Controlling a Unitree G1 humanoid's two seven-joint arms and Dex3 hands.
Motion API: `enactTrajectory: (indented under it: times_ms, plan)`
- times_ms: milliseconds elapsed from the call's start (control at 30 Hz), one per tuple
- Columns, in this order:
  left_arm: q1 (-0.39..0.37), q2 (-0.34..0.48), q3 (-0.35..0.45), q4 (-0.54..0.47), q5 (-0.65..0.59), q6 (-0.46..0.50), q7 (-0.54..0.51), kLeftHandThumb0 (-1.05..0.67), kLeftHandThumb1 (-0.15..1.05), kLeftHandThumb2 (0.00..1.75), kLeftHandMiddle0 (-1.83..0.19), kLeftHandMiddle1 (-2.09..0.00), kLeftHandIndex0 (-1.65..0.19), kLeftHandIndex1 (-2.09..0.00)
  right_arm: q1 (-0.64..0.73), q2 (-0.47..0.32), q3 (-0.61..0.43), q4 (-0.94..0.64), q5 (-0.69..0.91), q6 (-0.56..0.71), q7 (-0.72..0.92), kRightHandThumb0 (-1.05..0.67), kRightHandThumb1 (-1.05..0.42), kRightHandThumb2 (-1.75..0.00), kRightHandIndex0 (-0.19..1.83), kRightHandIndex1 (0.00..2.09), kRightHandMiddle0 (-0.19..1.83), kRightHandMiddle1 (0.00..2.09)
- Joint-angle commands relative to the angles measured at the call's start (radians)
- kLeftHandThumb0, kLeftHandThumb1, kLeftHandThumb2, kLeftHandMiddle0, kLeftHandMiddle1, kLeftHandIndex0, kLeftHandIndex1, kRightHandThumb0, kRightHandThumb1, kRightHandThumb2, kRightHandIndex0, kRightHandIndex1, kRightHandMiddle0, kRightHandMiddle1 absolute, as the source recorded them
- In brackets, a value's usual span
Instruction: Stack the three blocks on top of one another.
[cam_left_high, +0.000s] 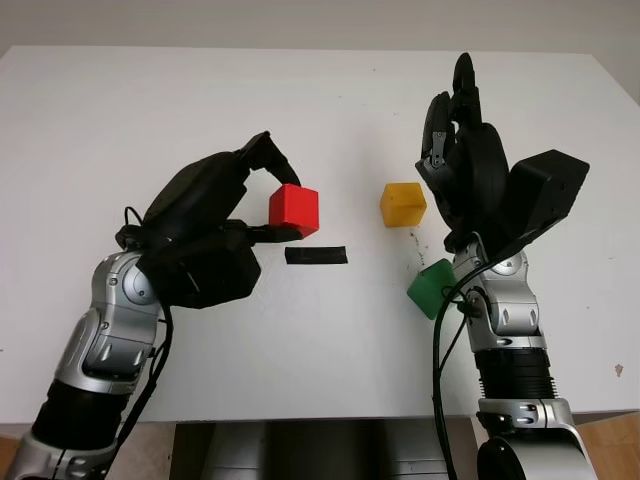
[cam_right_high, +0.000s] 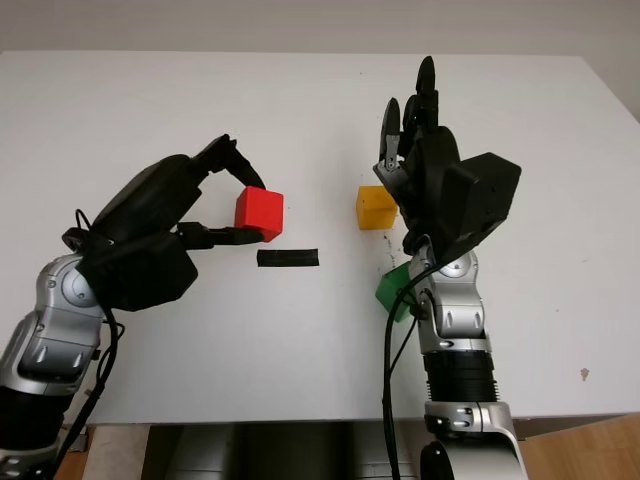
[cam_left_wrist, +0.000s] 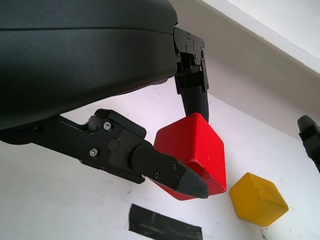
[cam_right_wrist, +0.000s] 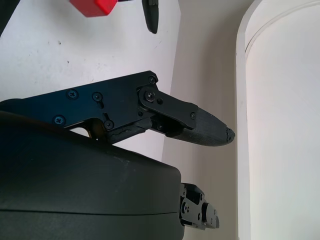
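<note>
Red block pinched in the left robot hand — fingers clamped on its sides, carried above the white desk over a strip of black tape. Yellow block sits on the desk just right of it, the green block nearer, partly behind the right arm. Right robot hand is raised beside the yellow block — open, holding nothing.
</note>
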Motion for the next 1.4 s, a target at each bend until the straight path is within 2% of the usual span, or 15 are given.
enactTrajectory:
  times_ms: [0, 167, 467, 1033, 1367]
  plan:
    - [-0.017, -0.014, -0.02, 0.02, 0.005, -0.033, 0.031, -0.44, 1.05, 0.08, -0.15, -0.06, -0.14, -1.7, 0.001, -0.001, -0.001, -0.014, 0.002, -0.015, 0.002, -0.54, -1.05, -0.73, -0.19, 0.0, -0.19, 0.0]
    - [-0.011, -0.036, -0.062, 0.052, 0.024, -0.039, 0.052, -0.46, 1.05, 0.09, -0.14, -0.05, -0.19, -1.67, -0.001, -0.003, -0.002, -0.007, 0.001, -0.024, 0.004, -0.57, -1.05, -0.71, -0.19, 0.0, -0.19, 0.0]
    - [0.018, -0.1, -0.111, 0.085, 0.026, -0.06, 0.111, -0.45, 1.05, 0.09, -0.14, -0.05, -0.17, -1.77, 0.002, -0.003, -0.005, -0.002, 0.005, -0.037, 0.011, -0.56, -1.05, -0.71, -0.19, 0.0, -0.19, 0.0]
    - [0.045, -0.111, -0.156, 0.102, 0.101, -0.053, 0.16, -0.44, 1.05, 0.11, -0.11, -0.05, -0.12, -1.79, 0.007, -0.007, -0.008, -0.006, 0.002, -0.038, 0.007, -0.57, -1.05, -0.7, -0.19, 0.0, -0.19, 0.0]
    - [0.045, -0.103, -0.166, 0.156, 0.184, -0.06, 0.248, -0.43, 1.05, 0.12, -0.13, -0.06, -0.09, -1.86, 0.005, -0.008, -0.013, -0.004, 0.01, -0.035, 0.011, -0.56, -1.05, -0.69, -0.19, 0.0, -0.19, 0.0]
